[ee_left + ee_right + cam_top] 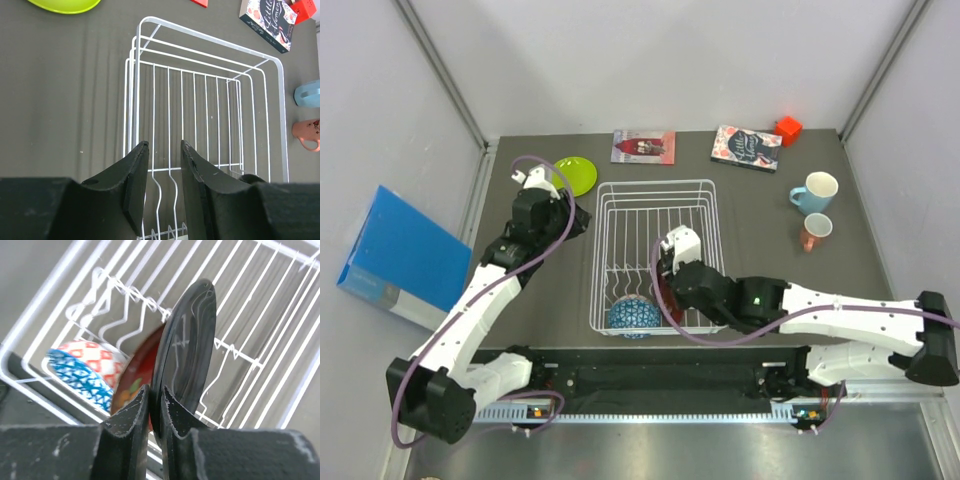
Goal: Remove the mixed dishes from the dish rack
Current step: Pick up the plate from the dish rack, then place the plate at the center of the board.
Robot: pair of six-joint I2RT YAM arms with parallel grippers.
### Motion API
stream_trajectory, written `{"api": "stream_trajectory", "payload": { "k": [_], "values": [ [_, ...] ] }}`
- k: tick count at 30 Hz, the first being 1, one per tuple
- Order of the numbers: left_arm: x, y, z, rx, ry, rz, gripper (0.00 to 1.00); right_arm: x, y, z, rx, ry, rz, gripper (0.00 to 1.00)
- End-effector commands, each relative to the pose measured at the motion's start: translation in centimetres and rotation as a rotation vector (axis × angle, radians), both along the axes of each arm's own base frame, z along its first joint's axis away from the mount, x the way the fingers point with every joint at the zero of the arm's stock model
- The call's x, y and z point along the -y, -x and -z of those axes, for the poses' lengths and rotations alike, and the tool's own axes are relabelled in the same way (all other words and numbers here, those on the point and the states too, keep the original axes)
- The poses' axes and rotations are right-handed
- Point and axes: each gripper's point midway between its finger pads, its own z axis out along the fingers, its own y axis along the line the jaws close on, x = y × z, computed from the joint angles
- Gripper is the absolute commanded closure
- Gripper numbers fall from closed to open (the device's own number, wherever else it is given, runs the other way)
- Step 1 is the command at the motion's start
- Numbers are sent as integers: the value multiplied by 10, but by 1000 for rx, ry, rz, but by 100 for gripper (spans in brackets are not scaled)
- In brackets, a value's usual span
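Observation:
The white wire dish rack (pixel 705 215) stands mid-table. My right gripper (pixel 669 272) is inside it, shut on the rim of the black plate (pixel 187 345), which stands on edge. Behind it in the right wrist view lean the red patterned plate (pixel 134 376) and the blue-patterned bowl (pixel 80 372); the bowl also shows at the rack's near end (pixel 632 316). My left gripper (pixel 164 150) is open and empty, above the rack's left side (pixel 131 95). The lime green plate (pixel 576 174) lies on the table at the back left. The light blue mug (pixel 815 192) and the salmon-pink cup (pixel 815 231) stand right of the rack.
Two books (pixel 643 146) (pixel 747 147) and a red block (pixel 787 129) lie along the back edge. A blue box (pixel 402 256) leans outside the table's left side. Grey walls close in the table on three sides.

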Motion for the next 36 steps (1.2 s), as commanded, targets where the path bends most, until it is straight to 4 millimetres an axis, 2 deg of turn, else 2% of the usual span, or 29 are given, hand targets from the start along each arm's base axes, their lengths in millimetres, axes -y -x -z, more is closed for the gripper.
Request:
{"api": "stream_trajectory", "payload": {
  "k": [1,4,8,10,12,13,14,15,16,17,18,19,21,22,23,24,26,30,33,36],
  "values": [
    [4,-3,-8,38,14,7,63,15,-1,-61,129,-40,21,100],
    [5,-4,-10,40,15,13,63,22,3,-80,195,-58,-9,100],
    [6,-5,-15,37,8,23,63,30,6,-91,285,-46,-60,100],
    [14,-4,-24,47,19,70,63,33,12,-91,344,-5,-122,100],
    [23,-3,-33,62,30,130,63,37,11,-99,438,39,-141,100],
    [27,-2,-37,69,36,157,62,37,19,-94,473,60,-174,100],
    [33,-2,-39,70,43,189,62,39,18,-99,521,71,-154,100],
    [43,2,-49,84,63,256,59,42,19,-101,588,141,-180,100],
    [50,4,-53,85,76,298,58,40,28,-91,630,199,-226,100],
    [54,5,-49,52,80,323,53,46,28,-89,676,265,-208,100],
    [61,9,-58,51,104,366,21,45,29,-92,753,348,-237,100],
    [65,11,-60,41,113,388,20,40,40,-75,801,432,-299,100],
    [73,16,-64,33,139,440,18,40,44,-73,895,538,-322,100],
    [79,22,-68,42,161,481,17,37,49,-60,923,587,-359,100],
    [83,28,-74,62,173,508,16,35,51,-57,940,609,-372,100],
    [86,31,-76,80,180,528,3,32,53,-53,955,635,-391,100],
    [94,44,-83,105,190,598,1,30,55,-44,966,671,-418,100],
    [109,67,-78,92,189,709,4,22,59,-28,1021,763,-473,100],
    [118,82,-67,62,168,768,7,13,64,-24,1052,781,-509,100],
    [126,93,-59,46,157,813,12,3,68,-27,1081,770,-533,100]
  ]
}}
